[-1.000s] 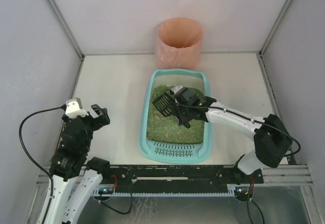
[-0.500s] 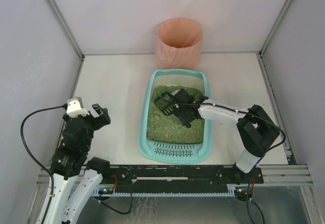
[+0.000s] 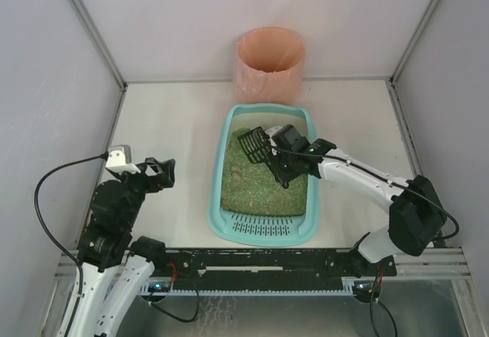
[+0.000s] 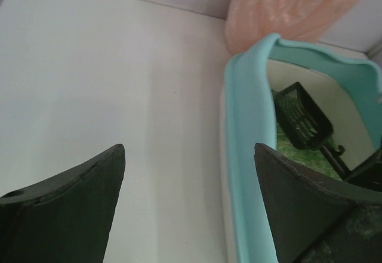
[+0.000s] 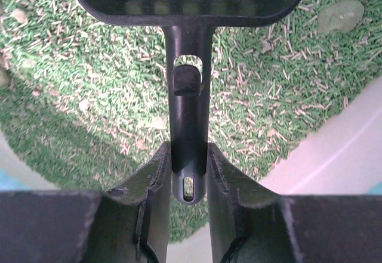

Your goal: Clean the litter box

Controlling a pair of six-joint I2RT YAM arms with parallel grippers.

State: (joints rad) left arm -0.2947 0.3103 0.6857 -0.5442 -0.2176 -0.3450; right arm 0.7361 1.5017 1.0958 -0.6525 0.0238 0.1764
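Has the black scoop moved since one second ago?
Yes. The black scoop, held by the right gripper, has shifted slightly toward the pink bin beyond the litter box.

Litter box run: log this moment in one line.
right claw: shut on scoop handle | scoop: over litter box | left claw: open, empty

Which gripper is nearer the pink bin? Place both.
Right. The right gripper, jaws shut on the black scoop, is over the litter box, just before the pink bin. The left gripper hangs open over the table, near left.
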